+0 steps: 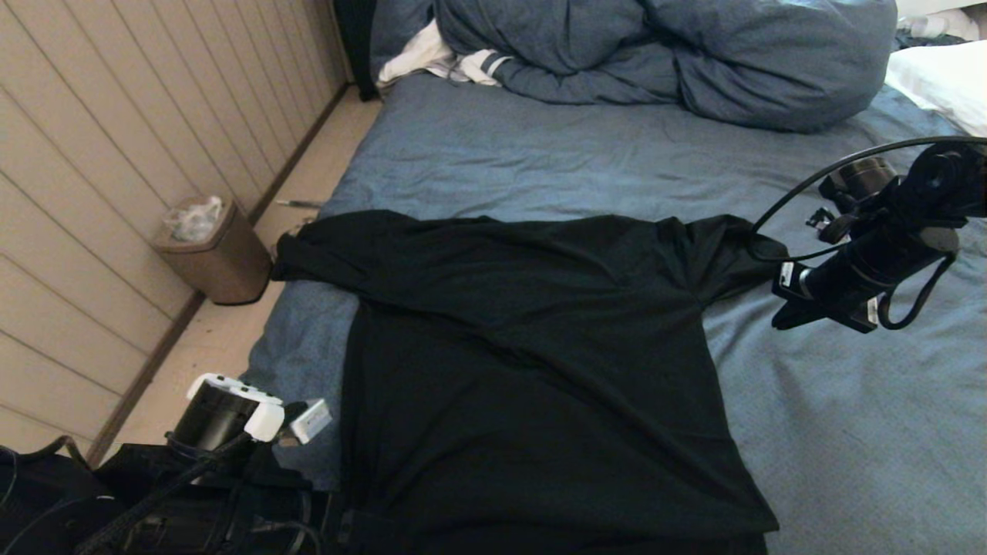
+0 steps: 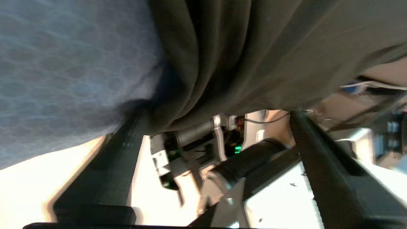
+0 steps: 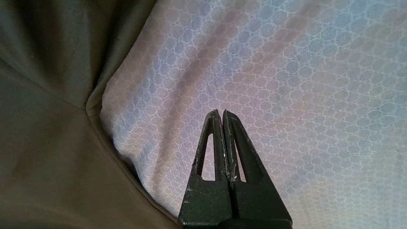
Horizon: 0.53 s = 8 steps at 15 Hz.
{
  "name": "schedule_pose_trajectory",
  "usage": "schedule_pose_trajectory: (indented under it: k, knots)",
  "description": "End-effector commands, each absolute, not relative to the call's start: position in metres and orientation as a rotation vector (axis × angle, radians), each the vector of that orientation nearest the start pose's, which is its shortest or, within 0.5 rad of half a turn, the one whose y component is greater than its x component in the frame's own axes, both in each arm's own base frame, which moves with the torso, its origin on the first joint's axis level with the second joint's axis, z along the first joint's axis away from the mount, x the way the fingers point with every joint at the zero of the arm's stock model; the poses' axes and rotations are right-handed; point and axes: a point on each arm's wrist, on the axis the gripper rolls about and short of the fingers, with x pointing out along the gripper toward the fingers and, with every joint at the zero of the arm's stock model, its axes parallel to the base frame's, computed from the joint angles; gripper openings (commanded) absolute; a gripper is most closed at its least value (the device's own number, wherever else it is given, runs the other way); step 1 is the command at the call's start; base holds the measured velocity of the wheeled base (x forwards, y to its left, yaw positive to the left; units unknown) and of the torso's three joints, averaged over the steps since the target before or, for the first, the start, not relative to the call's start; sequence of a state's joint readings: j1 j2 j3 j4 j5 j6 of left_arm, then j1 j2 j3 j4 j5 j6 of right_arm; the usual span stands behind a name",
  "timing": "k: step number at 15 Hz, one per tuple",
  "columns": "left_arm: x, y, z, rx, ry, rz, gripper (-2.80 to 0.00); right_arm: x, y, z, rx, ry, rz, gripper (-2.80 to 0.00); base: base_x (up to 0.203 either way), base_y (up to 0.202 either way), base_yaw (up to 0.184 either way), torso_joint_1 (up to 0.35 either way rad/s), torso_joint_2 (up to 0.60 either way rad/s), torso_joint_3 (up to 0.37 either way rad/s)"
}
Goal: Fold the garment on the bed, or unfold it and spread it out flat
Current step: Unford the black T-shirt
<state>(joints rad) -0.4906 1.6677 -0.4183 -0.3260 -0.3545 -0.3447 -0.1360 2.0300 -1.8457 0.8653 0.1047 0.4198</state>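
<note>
Lying plain side up on the bed (image 1: 540,154), the garment (image 1: 540,362) is spread almost flat, with its sleeves toward the duvet (image 1: 663,54) and its hem hanging over the near edge of the mattress. The left gripper (image 2: 210,152) is low at that near left corner, its fingers spread wide and holding nothing, with the hanging hem just beside it. The right gripper (image 3: 221,114) hovers over the bare sheet close to the right armpit seam, its fingers pressed together and empty. I judge the step now is to tidy or take the hem corner. For a good result, the left fingers should close on the single edge of cloth only, not on the sheet, and pull gently outward so the wrinkles near the left sleeve become smooth.
</note>
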Motion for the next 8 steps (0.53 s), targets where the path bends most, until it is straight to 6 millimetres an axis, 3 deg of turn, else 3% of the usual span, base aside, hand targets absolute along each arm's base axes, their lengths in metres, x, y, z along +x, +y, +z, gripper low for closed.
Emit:
schedule_pose_trajectory:
  k: [1,8]
  knots:
    - [0.182,-0.117,0.073,-0.218,1.09,-0.63,-2.8,0.367,-0.048,0.22,0.51,1.032,-0.25,-2.8,0.0,0.0,0.0,0.0,0.0,0.0]
    - [0.167,-0.115,0.072,-0.201,1.107,-0.62,-2.8,0.366,-0.048,0.22,0.511,1.036,-0.246,-2.8,0.0,0.0,0.0,0.0,0.0,0.0]
